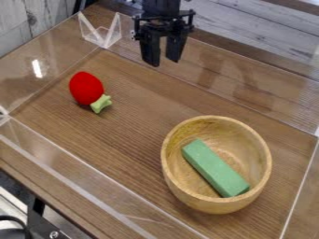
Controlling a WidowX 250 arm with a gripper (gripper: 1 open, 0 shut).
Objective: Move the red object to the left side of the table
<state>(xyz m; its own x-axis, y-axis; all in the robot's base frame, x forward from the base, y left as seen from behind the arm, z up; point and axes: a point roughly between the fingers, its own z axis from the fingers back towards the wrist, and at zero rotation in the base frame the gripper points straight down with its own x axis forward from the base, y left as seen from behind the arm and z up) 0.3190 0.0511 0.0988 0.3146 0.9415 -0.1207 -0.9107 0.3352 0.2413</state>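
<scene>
Near the left edge of the table [140, 142], the red object [86, 88] lay still, while the gripper [155, 63] hung wide and empty.
</scene>
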